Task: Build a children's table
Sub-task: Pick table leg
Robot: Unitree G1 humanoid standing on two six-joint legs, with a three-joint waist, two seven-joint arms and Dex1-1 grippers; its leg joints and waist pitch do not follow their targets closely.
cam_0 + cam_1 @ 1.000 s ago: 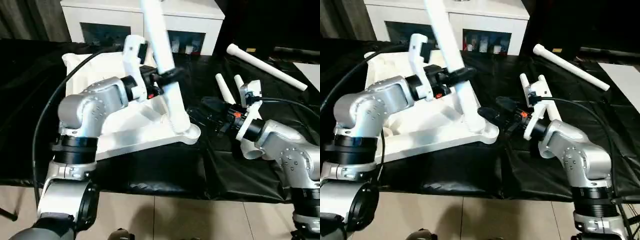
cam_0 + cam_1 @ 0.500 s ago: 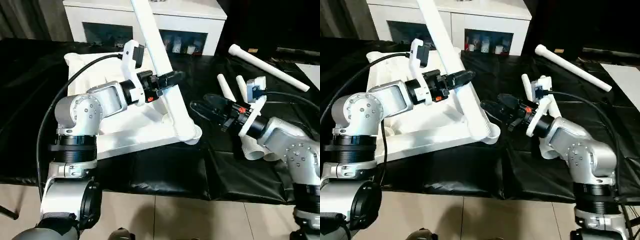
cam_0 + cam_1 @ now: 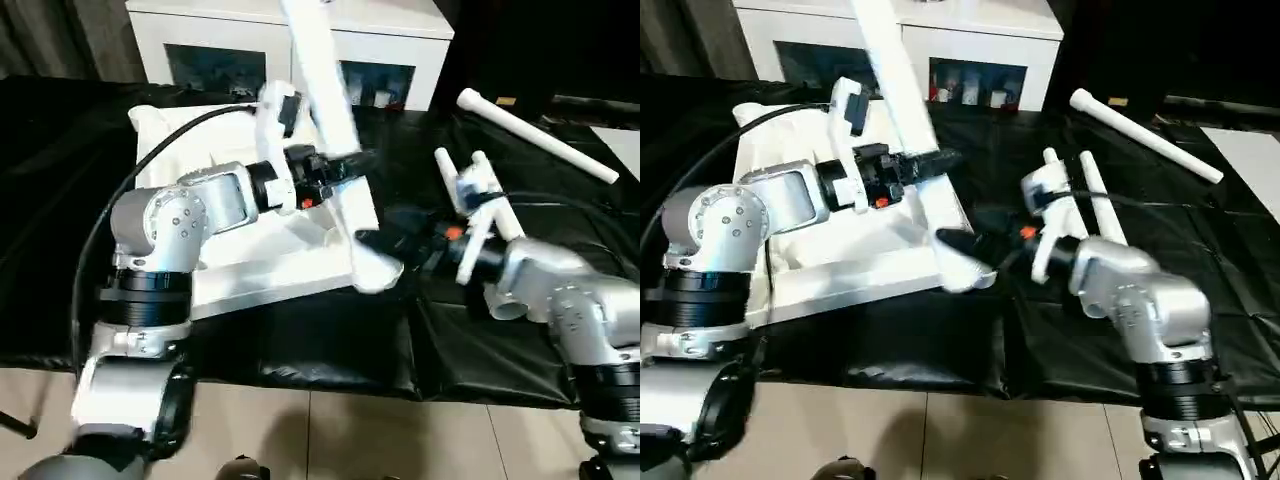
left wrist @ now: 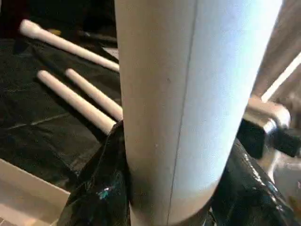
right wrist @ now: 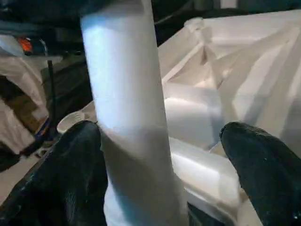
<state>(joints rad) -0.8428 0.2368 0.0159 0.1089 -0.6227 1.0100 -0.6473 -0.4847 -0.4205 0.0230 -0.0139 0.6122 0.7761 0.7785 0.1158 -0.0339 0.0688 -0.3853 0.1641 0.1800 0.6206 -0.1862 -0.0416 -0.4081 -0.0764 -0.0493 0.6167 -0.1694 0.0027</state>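
Observation:
The children's table top [image 3: 225, 245] lies upside down on the black cloth, ribbed underside up. One white leg [image 3: 318, 70] is held tilted close to its near right corner socket [image 3: 375, 270]. My left gripper [image 3: 350, 162] is shut on this leg at mid-height; in the left wrist view the leg [image 4: 188, 103] sits between both black fingers [image 4: 101, 188]. My right gripper [image 3: 380, 243] stands open low by the leg's base; in the right wrist view its fingers [image 5: 80, 160] flank the leg [image 5: 129, 117]. Two loose legs [image 3: 452, 175] lie behind my right arm, a third [image 3: 535, 135] farther back.
A white cabinet [image 3: 290, 40] with glass doors stands behind the work surface. Black cloth [image 3: 330, 330] covers the surface up to its front edge, with tiled floor [image 3: 400, 440] below. A flat white board [image 3: 622, 140] shows at the far right.
My right gripper has moved left from beside the loose legs to the base of the held leg, still open. The left gripper keeps its hold and the leg has tipped slightly more upright.

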